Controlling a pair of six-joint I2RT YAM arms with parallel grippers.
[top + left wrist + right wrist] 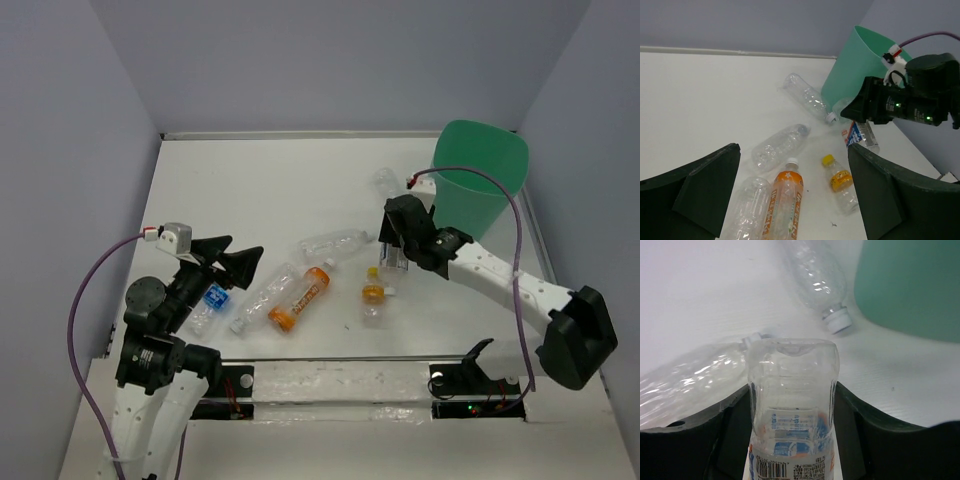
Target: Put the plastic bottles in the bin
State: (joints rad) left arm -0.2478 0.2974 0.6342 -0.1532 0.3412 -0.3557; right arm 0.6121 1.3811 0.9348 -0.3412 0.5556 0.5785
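Note:
My right gripper point(393, 250) is shut on a clear bottle with a blue-and-white label point(792, 415), held low just left of the mint-green bin point(480, 185). On the table lie an orange-labelled bottle point(300, 297), a yellow-capped bottle point(373, 297), a clear bottle point(265, 297) beside the orange one, another clear bottle point(333, 243) and a white-capped clear bottle point(385, 182) by the bin. My left gripper point(225, 262) is open and empty, above a blue-labelled bottle point(210, 300). In the left wrist view the left gripper point(792, 170) faces the orange-labelled bottle point(785, 205).
Grey walls close in the white table point(260, 180) on the left, back and right. The bin point(910, 285) stands in the far right corner. The right arm's purple cable point(515, 260) loops beside the bin.

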